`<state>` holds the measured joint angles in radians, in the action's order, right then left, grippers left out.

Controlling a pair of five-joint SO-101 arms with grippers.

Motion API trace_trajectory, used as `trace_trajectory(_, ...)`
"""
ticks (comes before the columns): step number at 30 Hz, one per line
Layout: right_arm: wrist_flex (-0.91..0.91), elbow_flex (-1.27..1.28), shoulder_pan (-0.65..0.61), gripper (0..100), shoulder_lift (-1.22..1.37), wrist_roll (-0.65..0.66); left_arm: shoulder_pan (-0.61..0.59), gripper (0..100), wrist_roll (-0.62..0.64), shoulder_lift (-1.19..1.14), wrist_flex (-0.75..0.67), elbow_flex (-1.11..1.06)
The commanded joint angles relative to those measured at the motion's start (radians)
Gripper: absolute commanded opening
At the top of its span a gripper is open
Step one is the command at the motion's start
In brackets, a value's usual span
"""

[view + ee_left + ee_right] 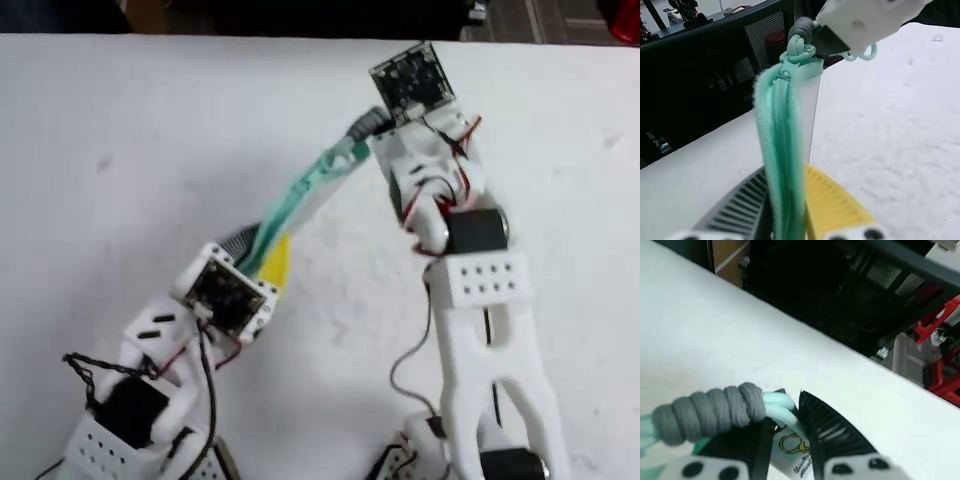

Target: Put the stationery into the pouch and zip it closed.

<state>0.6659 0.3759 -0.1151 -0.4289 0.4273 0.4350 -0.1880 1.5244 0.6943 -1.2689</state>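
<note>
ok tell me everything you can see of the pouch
The pouch is pale and looks soft, with a mint zip along its upturned edge and a grey knotted cord at the pull. It is stretched between the left gripper, clamped on one end, and the right gripper at the cord end. The zip looks closed.

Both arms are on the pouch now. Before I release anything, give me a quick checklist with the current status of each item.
1. Left gripper clamped on its end of the pouch: ok.
2. Right gripper closed on the mint pull loop, next to the gray cord: ok.
3. Pouch stretched between the two grippers without slack: ok.
4. Zip shut along its length: looks ok. The slider sits near the right gripper's end, but cannot tell about the last bit.
5. Stationery inside: cannot tell, contents hidden.
</note>
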Motion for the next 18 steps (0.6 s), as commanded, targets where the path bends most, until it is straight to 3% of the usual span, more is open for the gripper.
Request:
trace_trajectory(1, -0.059, -0.041, 0.11, 1.5, 0.099, -0.002, 0.004, 2, -0.006, 0.004, 0.021, 0.005)
trace_trajectory(12, -0.182, -0.049, 0.183, 1.5, 0.289, -0.002, 0.007, 2, -0.006, 0.323, 0.084, -0.089)
trace_trajectory(18, -0.262, -0.051, 0.214, 1.5, 0.352, -0.003, 0.005, 2, -0.005, 0.297, 0.084, -0.084)
